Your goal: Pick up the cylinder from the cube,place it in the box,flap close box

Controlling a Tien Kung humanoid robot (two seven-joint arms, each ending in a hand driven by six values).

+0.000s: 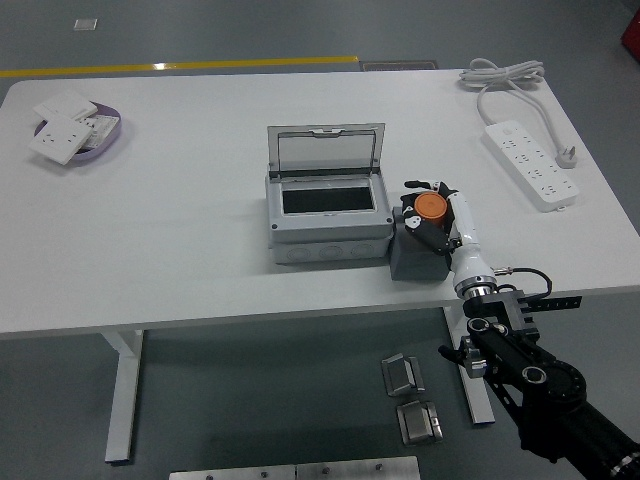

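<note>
Cylinder (432,207), orange, upright on grey cube (417,258), long axis vertical; right hand (437,217) wrapped about it, fingers clamped on its sides, arm entering from lower right; box (327,215) just beside cube to the left, lid raised, opening clear; judged transfer leftward; left arm out of view

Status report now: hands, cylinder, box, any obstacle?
Right hand shut on orange cylinder, over grey cube. Left hand not in view. Box lid open, beside cube. Nothing in the way.
</note>
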